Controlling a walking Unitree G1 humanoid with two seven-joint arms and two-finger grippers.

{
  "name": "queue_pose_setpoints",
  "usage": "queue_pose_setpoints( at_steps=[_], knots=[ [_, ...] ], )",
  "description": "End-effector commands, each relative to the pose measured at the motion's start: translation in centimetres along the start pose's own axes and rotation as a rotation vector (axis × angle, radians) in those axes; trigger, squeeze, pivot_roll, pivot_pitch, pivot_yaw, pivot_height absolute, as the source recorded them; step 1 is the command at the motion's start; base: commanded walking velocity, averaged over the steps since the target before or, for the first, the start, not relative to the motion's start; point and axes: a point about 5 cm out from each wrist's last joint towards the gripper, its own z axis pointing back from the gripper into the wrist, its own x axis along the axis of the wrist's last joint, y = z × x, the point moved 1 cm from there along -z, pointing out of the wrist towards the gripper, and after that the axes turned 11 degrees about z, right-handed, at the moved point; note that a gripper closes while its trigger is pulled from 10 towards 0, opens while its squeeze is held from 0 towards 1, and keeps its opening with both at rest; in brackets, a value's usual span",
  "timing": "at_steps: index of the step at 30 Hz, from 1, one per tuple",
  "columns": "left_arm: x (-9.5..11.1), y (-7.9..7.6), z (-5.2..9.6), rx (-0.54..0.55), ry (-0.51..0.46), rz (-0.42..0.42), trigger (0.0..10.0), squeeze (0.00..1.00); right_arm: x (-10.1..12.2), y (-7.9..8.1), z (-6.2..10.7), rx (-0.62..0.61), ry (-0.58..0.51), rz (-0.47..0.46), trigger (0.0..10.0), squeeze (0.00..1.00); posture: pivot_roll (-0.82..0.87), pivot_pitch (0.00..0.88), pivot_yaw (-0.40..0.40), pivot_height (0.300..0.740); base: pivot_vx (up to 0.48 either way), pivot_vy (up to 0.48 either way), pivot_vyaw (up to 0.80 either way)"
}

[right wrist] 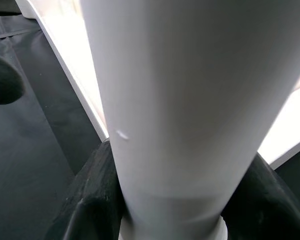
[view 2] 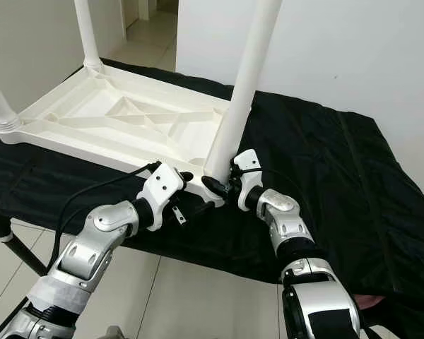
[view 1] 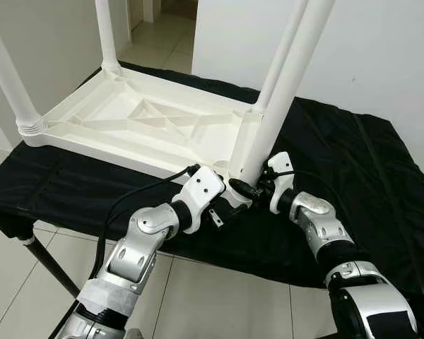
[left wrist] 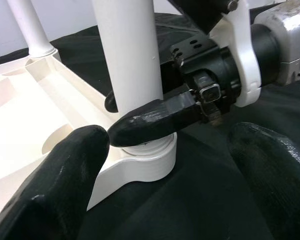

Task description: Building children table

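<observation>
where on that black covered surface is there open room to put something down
The black cloth lies bare to the right of the upturned white tabletop, toward the wall, and in a strip along the near left edge. It is crowded at the near leg, where the right gripper clasps its base and the left gripper is close by.

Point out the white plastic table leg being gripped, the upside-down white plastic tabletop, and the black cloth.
White plastic table leg (view 1: 283,106): left eye view, mid shaft.
Upside-down white plastic tabletop (view 1: 127,116): left eye view, ribbed underside.
Black cloth (view 1: 353,162): left eye view, bare stretch right of the leg.
</observation>
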Motion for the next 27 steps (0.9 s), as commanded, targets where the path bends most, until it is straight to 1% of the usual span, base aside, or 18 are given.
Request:
queue_pose_setpoints(
  at_steps=[1,6,7,8,9,14,16,18,19,20,21,22,23,24,25,26,27],
  knots=[
    [0.1,-0.5,-0.1,-0.04,0.005,-0.005,10.0,0.0,-1.6,0.3,0.6,0.002,0.057,-0.037,0.0,0.0,-0.02,0.0,-0.079,0.74,0.0,0.0,0.0],
    [0.1,-0.3,-0.2,-0.033,0.003,-0.009,10.0,0.0,-1.6,0.3,0.6,-0.021,0.035,-0.038,0.0,0.0,-0.02,0.0,-0.081,0.74,0.0,0.0,0.0],
    [0.2,-0.1,-0.3,-0.021,0.0,-0.003,10.0,0.0,-1.5,0.3,0.5,-0.035,0.027,-0.033,3.1,0.0,-0.02,0.0,-0.08,0.74,0.0,0.0,0.0],
    [0.2,-0.1,-0.3,-0.021,0.0,-0.003,10.0,0.0,-1.5,0.3,0.5,-0.035,0.027,-0.033,3.1,0.0,-0.02,0.0,-0.08,0.74,0.0,0.0,0.0],
    [0.2,0.1,-0.3,-0.012,-0.003,-0.002,10.0,0.0,-1.3,0.4,0.4,-0.052,0.024,-0.031,10.0,0.0,-0.02,0.0,-0.084,0.74,0.0,0.0,0.0],
    [0.2,0.4,-0.3,0.006,-0.005,-0.006,10.0,0.0,-0.9,0.6,0.1,-0.18,0.009,0.0,10.0,0.0,-0.02,0.0,-0.089,0.74,0.0,0.0,0.0],
    [0.2,0.4,-0.3,0.006,-0.005,-0.006,10.0,0.0,-0.9,0.6,0.1,-0.18,0.009,0.0,10.0,0.0,-0.02,0.0,-0.089,0.74,0.0,0.0,0.0],
    [0.2,0.5,-0.3,0.014,-0.005,-0.004,10.0,0.0,-0.7,0.6,0.3,-0.245,-0.006,-0.006,10.0,0.0,-0.02,0.0,-0.093,0.74,0.0,0.0,0.0],
    [0.2,0.5,-0.3,0.014,-0.005,-0.004,10.0,0.0,-0.7,0.6,0.3,-0.245,-0.006,-0.006,10.0,0.0,-0.02,0.0,-0.093,0.74,0.0,0.0,0.0],
    [0.1,0.5,-0.2,0.018,-0.005,-0.004,10.0,0.0,-0.6,0.6,0.4,-0.29,-0.012,-0.015,10.0,0.0,-0.02,0.0,-0.094,0.74,0.0,0.0,0.0],
    [0.1,0.5,-0.2,0.018,-0.005,-0.004,10.0,0.0,-0.6,0.6,0.4,-0.29,-0.012,-0.015,10.0,0.0,-0.02,0.0,-0.094,0.74,0.0,0.0,0.0],
    [0.1,0.5,-0.2,0.022,-0.004,-0.003,10.0,0.0,-0.5,0.7,0.5,-0.334,-0.021,-0.015,10.0,0.0,-0.02,0.0,-0.095,0.74,0.0,0.0,0.0],
    [0.1,0.5,-0.2,0.022,-0.004,-0.003,10.0,0.0,-0.5,0.7,0.5,-0.334,-0.021,-0.015,10.0,0.0,-0.02,0.0,-0.095,0.74,0.0,0.0,0.0],
    [0.1,0.5,-0.1,0.025,-0.004,-0.002,10.0,0.0,-0.4,1.0,0.6,-0.391,-0.028,-0.028,10.0,0.0,-0.01,0.0,-0.098,0.74,0.0,0.0,0.0],
    [0.1,0.5,-0.1,0.025,-0.004,-0.002,10.0,0.0,-0.4,1.0,0.6,-0.391,-0.028,-0.028,10.0,0.0,-0.01,0.0,-0.098,0.74,0.0,0.0,0.0],
    [0.0,0.6,0.0,0.028,-0.003,-0.002,10.0,0.0,-0.2,1.3,0.7,-0.442,-0.032,-0.035,10.0,0.0,-0.01,0.0,-0.098,0.74,0.0,0.0,0.0],
    [0.0,0.6,0.0,0.028,-0.003,-0.002,10.0,0.0,-0.2,1.3,0.7,-0.442,-0.032,-0.035,10.0,0.0,-0.01,0.0,-0.098,0.74,0.0,0.0,0.0]
  ],
)
